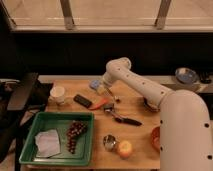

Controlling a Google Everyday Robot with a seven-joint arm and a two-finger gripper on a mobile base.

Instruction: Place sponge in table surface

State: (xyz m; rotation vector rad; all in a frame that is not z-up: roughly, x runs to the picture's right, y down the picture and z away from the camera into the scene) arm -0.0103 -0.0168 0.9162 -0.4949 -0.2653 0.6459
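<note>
The sponge (95, 84) is a small light-blue pad with a yellowish side, at the back middle of the table surface (136, 106). My gripper (104, 89) comes down from the white arm's bend just right of it and is shut on the sponge. The sponge is beyond the black flat block (82, 101) and the carrot piece (99, 105). I cannot tell whether it touches the tabletop.
A white cup (58, 94) stands at the back left. A green tray (30, 150) at the front left holds grapes (75, 133) and a pale cloth (48, 143). A black-handled scoop (123, 119), a metal cup (109, 142) and an orange fruit (124, 148) lie in front.
</note>
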